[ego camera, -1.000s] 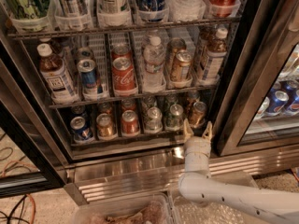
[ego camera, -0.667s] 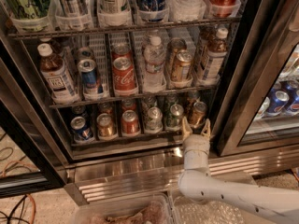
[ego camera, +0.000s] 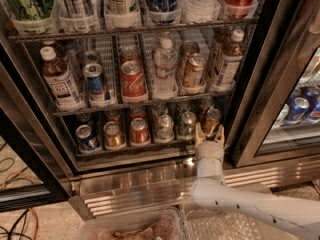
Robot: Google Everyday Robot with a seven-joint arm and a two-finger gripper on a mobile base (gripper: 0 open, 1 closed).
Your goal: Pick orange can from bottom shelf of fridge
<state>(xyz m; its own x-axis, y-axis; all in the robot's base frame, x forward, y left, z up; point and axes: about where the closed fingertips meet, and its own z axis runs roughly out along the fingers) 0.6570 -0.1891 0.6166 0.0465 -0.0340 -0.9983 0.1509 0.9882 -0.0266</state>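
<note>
Dark metal frames the fridge [ego camera: 252,74], a glass-door cooler with wire racks inside and a ribbed stainless steel base [ego camera: 150,184] that shines along its ridges. The door stands open on the left.

The bottom shelf [ego camera: 130,152] is a dark wire rack split into lanes by clear plastic dividers. It holds two rows of short cylindrical cans, lids up.

The arm [ego camera: 250,204] is smooth white plastic, tubular, entering from the lower right and bending up to a round wrist in front of the steel base.

The hand [ego camera: 209,135] sits at the right end of the bottom shelf, just at its front edge. Its two tan fingers [ego camera: 199,135] are spread apart and point up into the fridge (nothing is pinched between them).

The orange can [ego camera: 212,120] stands upright in the rightmost lane of the bottom shelf. Body coppery orange-brown, metallic sheen; lid silver. Its lower part lies just above and between the spread fingers; contact cannot be told.

Left along the front row: two greenish-silver cans [ego camera: 187,125], a redder-orange can [ego camera: 139,131], a golden-brown can [ego camera: 114,134], a blue can [ego camera: 86,136].
</note>
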